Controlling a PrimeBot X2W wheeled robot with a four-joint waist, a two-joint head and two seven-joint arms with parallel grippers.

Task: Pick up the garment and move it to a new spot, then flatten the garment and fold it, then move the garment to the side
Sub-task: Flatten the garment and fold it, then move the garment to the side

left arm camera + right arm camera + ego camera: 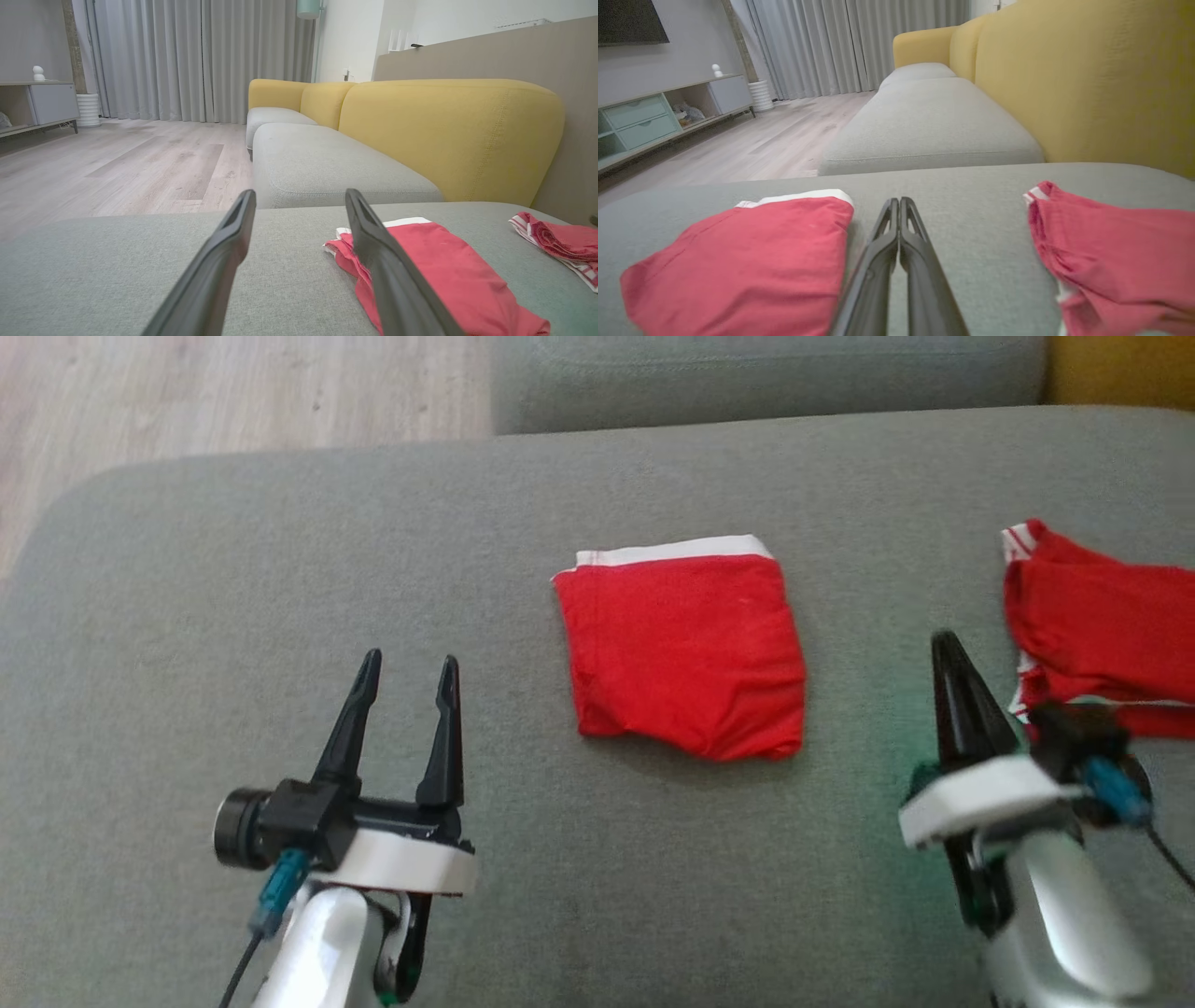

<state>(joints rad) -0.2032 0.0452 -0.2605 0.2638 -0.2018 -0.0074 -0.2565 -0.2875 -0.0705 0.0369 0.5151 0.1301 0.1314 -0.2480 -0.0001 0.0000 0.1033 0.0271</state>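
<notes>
sofa seat (280,569): a broad grey cushion carries everything; its rounded far-left corner drops to the wood floor (187,392), and a second grey cushion (766,373) butts against its far edge.
open room: the whole left half of the seat is bare, and so is the near strip in front of both arms; the right side is taken.
folded garment (686,649): a red square with a white band at its far edge, lying flat at mid-seat, touched by neither arm. By its look the flattening and folding are done; the shift to the side appears to be what is left.
second garment (1102,635): red with white trim, loosely rumpled at the right edge of the head view, well apart from the folded one.
left pincer (406,672): fingers spread wide, empty, just above the seat, left of the folded garment.
right pincer (945,653): fingers pressed together, holding nothing, between the two garments.
</notes>
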